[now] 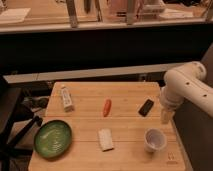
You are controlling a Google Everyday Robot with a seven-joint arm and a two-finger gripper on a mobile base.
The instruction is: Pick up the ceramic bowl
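Green ribbed ceramic bowl (52, 138) | gripper (166, 116) spread | right edge, wooden table (125, 95)

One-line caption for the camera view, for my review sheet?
Open gripper hangs at the right edge of the table, ceramic bowl untouched at its front-left corner.

Single view. Camera high on near side of wooden counter (125, 95), facing forward and steeply down. Mid distance: whole counter top fills lower half, near edge at bottom border. In frame, ceramic bowl (52, 138) sits at near-left corner. White arm (187, 90) enters from right border, end effector (166, 116) hanging at counter's right edge. Dark wall (100, 50) and lit ledge (100, 22) span top.
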